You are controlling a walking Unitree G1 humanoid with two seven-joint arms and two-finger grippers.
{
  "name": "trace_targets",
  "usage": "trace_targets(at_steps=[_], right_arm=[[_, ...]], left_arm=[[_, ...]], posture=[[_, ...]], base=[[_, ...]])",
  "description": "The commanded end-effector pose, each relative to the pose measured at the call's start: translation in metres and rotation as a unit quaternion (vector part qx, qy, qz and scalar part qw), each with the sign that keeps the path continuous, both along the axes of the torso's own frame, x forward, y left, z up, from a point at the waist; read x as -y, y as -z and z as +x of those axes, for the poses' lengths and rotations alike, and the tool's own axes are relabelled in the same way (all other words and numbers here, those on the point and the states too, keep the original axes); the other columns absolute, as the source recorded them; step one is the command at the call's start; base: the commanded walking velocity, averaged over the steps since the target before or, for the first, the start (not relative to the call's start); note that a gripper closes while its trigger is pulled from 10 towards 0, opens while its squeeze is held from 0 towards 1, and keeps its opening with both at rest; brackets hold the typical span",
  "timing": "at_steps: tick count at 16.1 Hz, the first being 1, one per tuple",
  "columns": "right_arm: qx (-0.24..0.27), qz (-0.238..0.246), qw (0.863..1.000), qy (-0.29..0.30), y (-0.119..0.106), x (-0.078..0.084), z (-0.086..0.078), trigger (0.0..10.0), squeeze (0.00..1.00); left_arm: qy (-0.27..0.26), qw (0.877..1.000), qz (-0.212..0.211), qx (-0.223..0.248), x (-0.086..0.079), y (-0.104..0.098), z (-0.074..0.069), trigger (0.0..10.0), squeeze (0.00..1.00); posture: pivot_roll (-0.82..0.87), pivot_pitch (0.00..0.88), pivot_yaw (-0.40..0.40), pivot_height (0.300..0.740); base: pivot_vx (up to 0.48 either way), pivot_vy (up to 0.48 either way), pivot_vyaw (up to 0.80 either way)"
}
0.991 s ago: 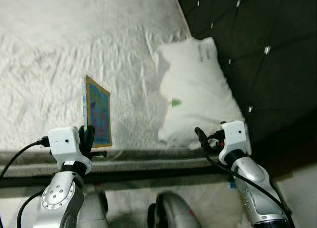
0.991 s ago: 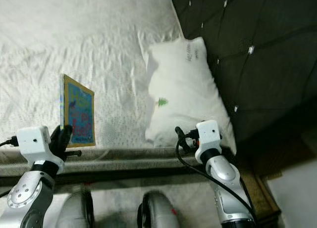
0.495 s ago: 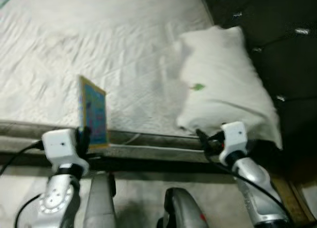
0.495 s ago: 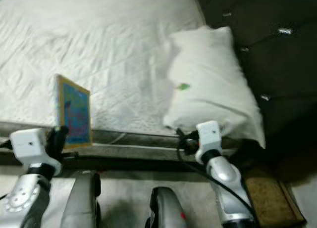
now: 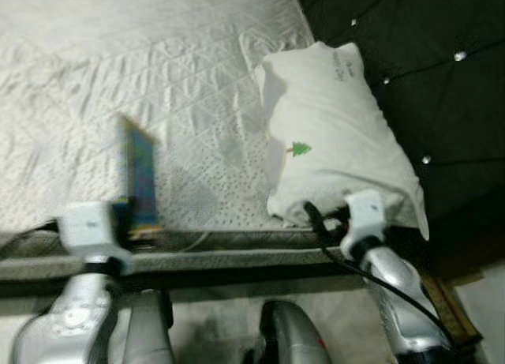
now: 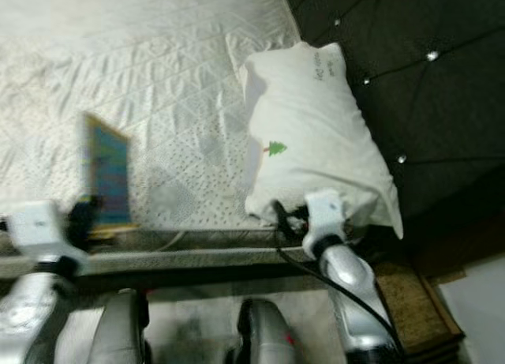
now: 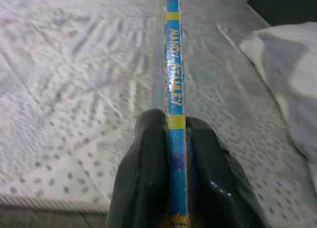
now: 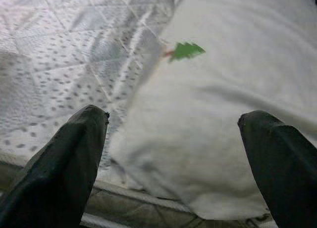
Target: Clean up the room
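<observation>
While we carry the thin blue-and-yellow picture book [image 7: 173, 104] upright, L gripper [image 7: 176, 134] clamps its spine; R gripper [image 8: 173, 154] spread wide toward white tree-print pillow [image 8: 223, 109], prob. next.

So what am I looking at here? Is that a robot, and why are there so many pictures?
Yes, it is a walking robot with two silver arms, and each arm ends in a claw of two black fingers. The two wide pictures come from cameras in its head, looking down at a bed with a white quilted cover. The other two come from small cameras on its wrists, looking along the fingers.

On the bed lies a white pillow with a little green tree on it, next to a dark padded headboard.

The left claw is squeezing a thin, colourful book, held upright on its edge above the bed. It looks blurry from the head cameras.

The right claw is wide open and holds nothing. It points at the near end of the pillow.
</observation>
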State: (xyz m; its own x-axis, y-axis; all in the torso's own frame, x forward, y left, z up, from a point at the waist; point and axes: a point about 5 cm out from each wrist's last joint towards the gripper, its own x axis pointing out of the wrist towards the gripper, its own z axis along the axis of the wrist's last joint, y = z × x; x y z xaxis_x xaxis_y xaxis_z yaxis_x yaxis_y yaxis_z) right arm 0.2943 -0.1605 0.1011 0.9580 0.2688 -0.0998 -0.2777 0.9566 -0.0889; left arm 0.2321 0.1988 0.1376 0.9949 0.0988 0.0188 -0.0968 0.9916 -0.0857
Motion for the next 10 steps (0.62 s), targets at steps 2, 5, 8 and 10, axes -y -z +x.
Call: trace_targets(at_steps=[2, 5, 8, 10], right_arm=[[-0.017, -0.007, 1.000, 0.019, 0.008, 0.015, -0.006, 10.0, 0.00], [-0.017, -0.008, 1.000, 0.018, 0.008, 0.014, -0.005, 10.0, 0.00], [-0.017, -0.009, 1.000, 0.017, 0.009, 0.014, -0.005, 10.0, 0.00], [-0.017, -0.009, 1.000, 0.017, 0.009, 0.014, -0.005, 10.0, 0.00]], left_arm=[[0.028, 0.999, -0.011, 0.017, 0.015, -0.005, 0.002, 10.0, 0.00], [0.032, 0.999, -0.012, 0.014, 0.016, -0.004, 0.003, 10.0, 0.00], [0.055, 0.998, -0.041, -0.016, 0.025, 0.005, 0.005, 10.0, 0.00], [0.067, 0.996, -0.059, -0.031, 0.030, 0.010, 0.007, 10.0, 0.00]], posture=[[0.00, 0.212, -0.181, 0.607], [0.00, 0.212, -0.181, 0.607], [0.00, 0.205, -0.181, 0.607], [0.00, 0.205, -0.181, 0.607]], base=[[0.349, 0.000, 0.00], [0.312, 0.000, 0.00], [0.000, 0.000, 0.00], [0.000, 0.000, 0.00]])
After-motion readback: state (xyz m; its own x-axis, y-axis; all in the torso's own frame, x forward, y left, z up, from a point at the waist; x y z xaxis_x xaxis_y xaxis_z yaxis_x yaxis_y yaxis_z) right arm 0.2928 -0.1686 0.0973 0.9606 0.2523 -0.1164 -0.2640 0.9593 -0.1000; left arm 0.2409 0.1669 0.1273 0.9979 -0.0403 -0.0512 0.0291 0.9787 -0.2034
